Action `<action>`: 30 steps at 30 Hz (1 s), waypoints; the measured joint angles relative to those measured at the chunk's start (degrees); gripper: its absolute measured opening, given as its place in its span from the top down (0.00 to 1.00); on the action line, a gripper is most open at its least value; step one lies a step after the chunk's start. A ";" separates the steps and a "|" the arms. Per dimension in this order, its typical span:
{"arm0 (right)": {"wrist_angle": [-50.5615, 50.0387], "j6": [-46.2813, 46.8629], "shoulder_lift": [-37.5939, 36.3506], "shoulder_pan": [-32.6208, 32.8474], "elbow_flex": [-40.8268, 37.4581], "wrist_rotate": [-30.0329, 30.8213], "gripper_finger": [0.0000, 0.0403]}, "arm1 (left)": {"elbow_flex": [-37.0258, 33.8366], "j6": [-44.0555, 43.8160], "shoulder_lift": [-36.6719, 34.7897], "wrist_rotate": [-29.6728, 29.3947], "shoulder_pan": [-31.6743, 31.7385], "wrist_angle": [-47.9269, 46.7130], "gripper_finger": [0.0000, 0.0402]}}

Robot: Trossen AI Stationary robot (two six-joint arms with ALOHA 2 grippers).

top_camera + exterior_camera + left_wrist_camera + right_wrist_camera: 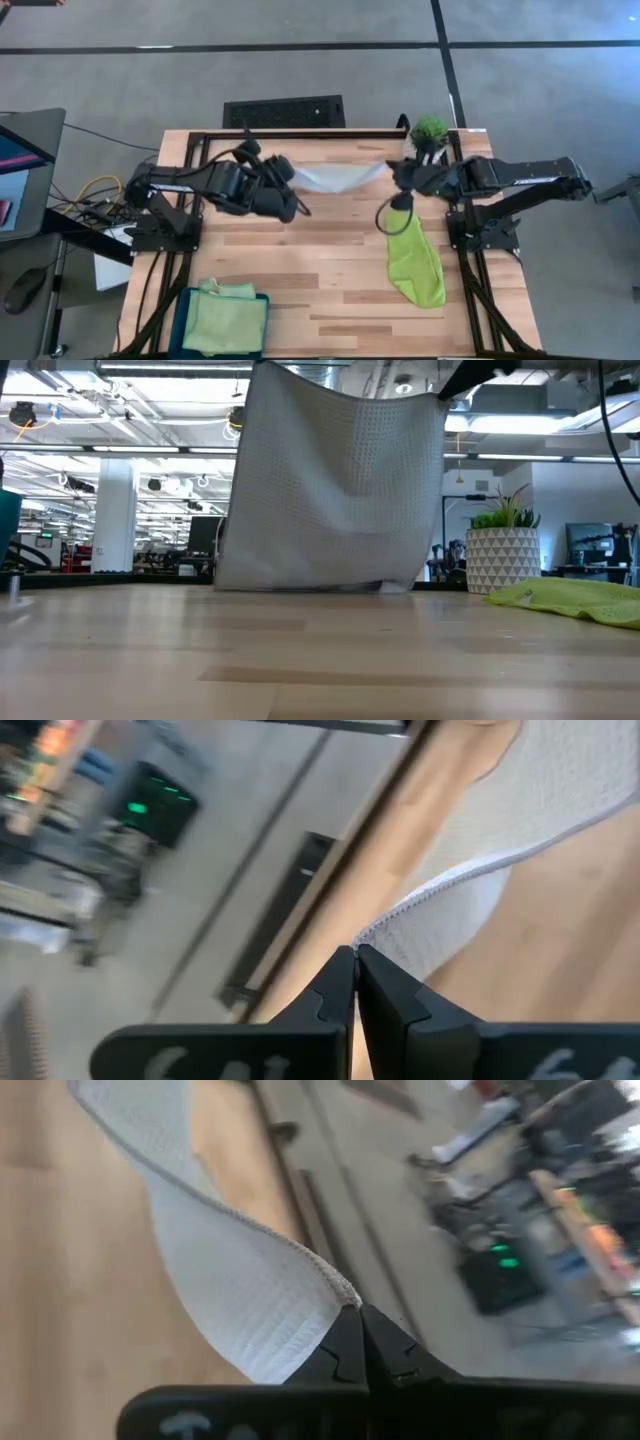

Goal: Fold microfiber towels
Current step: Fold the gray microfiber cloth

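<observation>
A pale grey-green microfiber towel [335, 178] hangs spread between my two grippers over the far part of the table. My left gripper [292, 177] is shut on its left top corner and my right gripper [396, 172] on its right top corner. In the low view the towel [330, 490] hangs as a broad sheet, its top edge sagging slightly. A lime green towel [415, 262] lies lengthwise and crumpled on the table's right side. Two more green towels [225, 318] lie in the teal bin. My left gripper pinches the towel's top corner [378, 932] between its two fingertips, along the hemmed edge. The towel hangs away from the fingers toward the other gripper. My right gripper pinches the opposite top corner [343, 1290] between its fingertips. The towel hangs below both holds, its lower edge [300, 586] down at the table top.
A teal bin [185, 320] stands at the table's near left corner. A potted plant [430, 130] stands at the far right, close to my right arm. Bare wood lies in the middle and near part of the table [320, 270].
</observation>
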 joint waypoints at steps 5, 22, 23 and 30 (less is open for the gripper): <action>-5.91 9.15 0.13 6.09 0.00 -5.03 1.00 | 0.00 -4.65 0.00 7.24 -3.51 0.02 1.00; -11.39 22.86 10.93 18.59 -2.97 -21.96 1.00 | -21.24 -30.10 0.07 24.84 -16.74 9.82 1.00; -10.32 23.37 11.86 18.55 -3.83 -23.03 1.00 | -22.85 -31.29 0.07 25.93 -17.21 11.40 1.00; -6.77 29.20 18.95 18.90 -8.72 -24.13 0.99 | -31.50 -38.06 0.04 30.00 -19.78 17.22 1.00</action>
